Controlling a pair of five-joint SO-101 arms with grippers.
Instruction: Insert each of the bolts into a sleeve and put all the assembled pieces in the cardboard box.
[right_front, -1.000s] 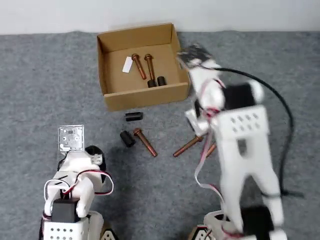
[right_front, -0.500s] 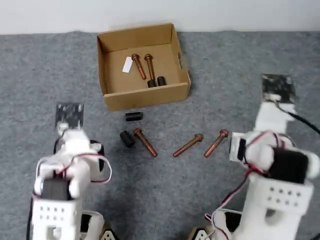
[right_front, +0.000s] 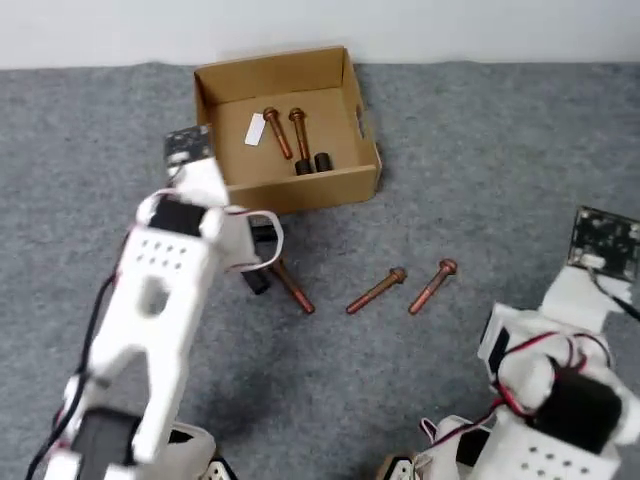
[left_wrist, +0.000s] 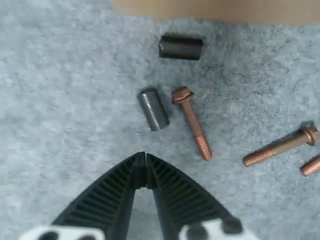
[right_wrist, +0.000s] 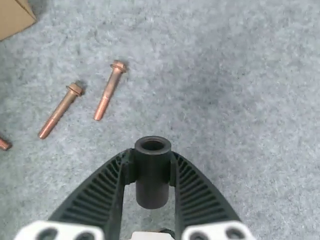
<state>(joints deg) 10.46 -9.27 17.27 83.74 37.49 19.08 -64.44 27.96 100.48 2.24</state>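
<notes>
Copper-coloured metal bolts, five in all. Two inside the open brown cardboard box (right_front: 290, 192): first boxed bolt (right_front: 278, 133) and second boxed bolt (right_front: 299, 131). Lie side by side, tips toward the box's front wall, with one boxed black sleeve (right_front: 303, 167) and another boxed black sleeve (right_front: 322, 161) at those tips; cannot tell whether seated on them. Small white tag (right_front: 255, 129) just beside the first.

On the grey carpeted table (right_front: 480, 150) in front of the box: nearest loose bolt (left_wrist: 192, 122), middle loose bolt (right_front: 376, 291) and outer loose bolt (right_front: 432, 286), apart from one another. Short black cylindrical sleeve (left_wrist: 181, 47) just in front of the box's front wall. Dark grey cylindrical sleeve (left_wrist: 153, 109) slightly farther out, just beside the nearest loose bolt's head, not touching.

Left gripper (left_wrist: 145, 162): hangs over the carpet in front of the box, near the dark grey sleeve; jaws pressed together, nothing between.

Right gripper (right_wrist: 151, 156): well apart from the box, beyond the two outer bolts; pinches a held black hollow sleeve (right_wrist: 152, 187), bore pointing away from the wrist.
</notes>
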